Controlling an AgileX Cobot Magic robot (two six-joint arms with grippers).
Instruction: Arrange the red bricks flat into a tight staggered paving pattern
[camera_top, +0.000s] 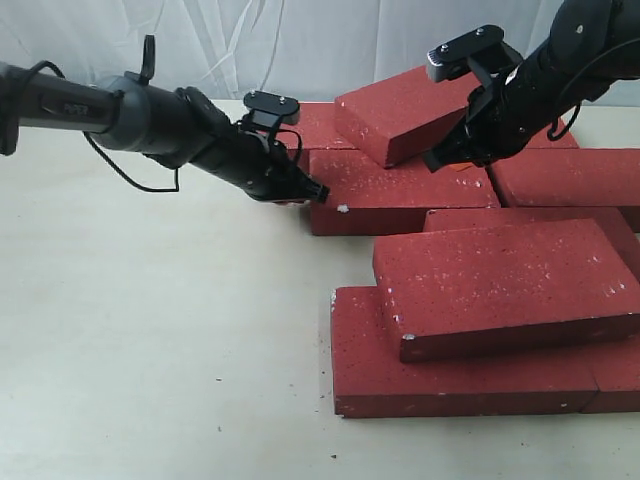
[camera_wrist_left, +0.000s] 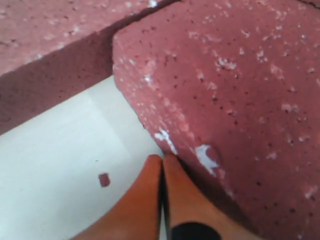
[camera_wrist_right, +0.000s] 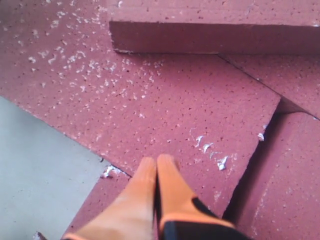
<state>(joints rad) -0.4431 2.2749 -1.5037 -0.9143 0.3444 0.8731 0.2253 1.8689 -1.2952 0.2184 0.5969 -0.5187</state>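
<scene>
Several red bricks lie clustered at the right. One brick (camera_top: 400, 190) lies flat in the middle, and a tilted brick (camera_top: 410, 112) leans on its far edge. Nearer the front, another tilted brick (camera_top: 505, 285) rests on a flat brick (camera_top: 450, 370). My left gripper (camera_top: 318, 192) is shut and empty, its orange fingertips (camera_wrist_left: 172, 162) against the chipped corner of the middle brick (camera_wrist_left: 225, 100). My right gripper (camera_top: 432, 160) is shut too, holding nothing, and its tips (camera_wrist_right: 167, 162) hover over that brick's speckled top (camera_wrist_right: 165, 110), below the raised brick (camera_wrist_right: 215, 35).
More bricks sit at the far right (camera_top: 570, 175) and behind (camera_top: 320, 125). A small red chip (camera_wrist_left: 104, 180) lies on the pale table (camera_top: 150, 330), which stretches bare across the left and front. A white curtain hangs at the back.
</scene>
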